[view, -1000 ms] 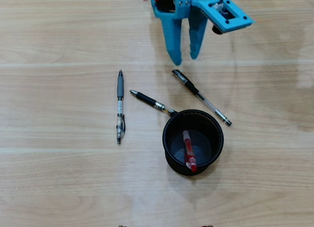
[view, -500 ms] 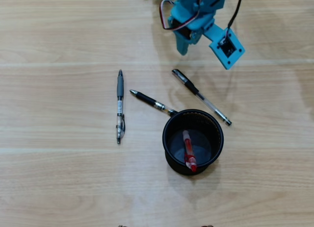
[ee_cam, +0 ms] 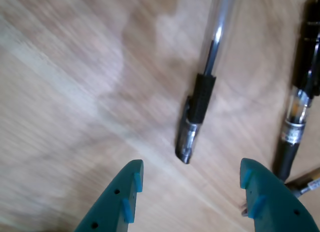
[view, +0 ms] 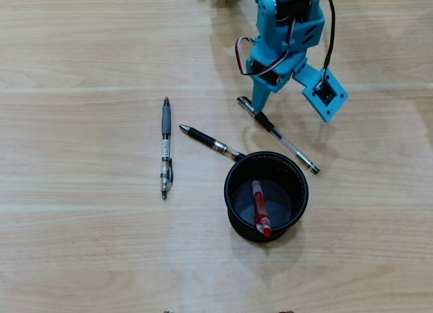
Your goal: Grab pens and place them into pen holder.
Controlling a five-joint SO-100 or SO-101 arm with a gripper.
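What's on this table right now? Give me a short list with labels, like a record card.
surface: wooden table
pen holder: black mesh cup, upright
inside cup: red pen
on table: grey pen; black pen whose end meets the cup; second black pen
gripper: open in the wrist view, poised over the second black pen's tip
pens outside the cup: three

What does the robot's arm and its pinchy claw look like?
The arm is made of bright teal-blue plastic blocks with black motors set inside. Red, white and black cables loop out of its side. A small square teal box hangs off it, holding a little camera. The gripper has two smooth teal fingers with small lighter blue bumps on their inner faces.
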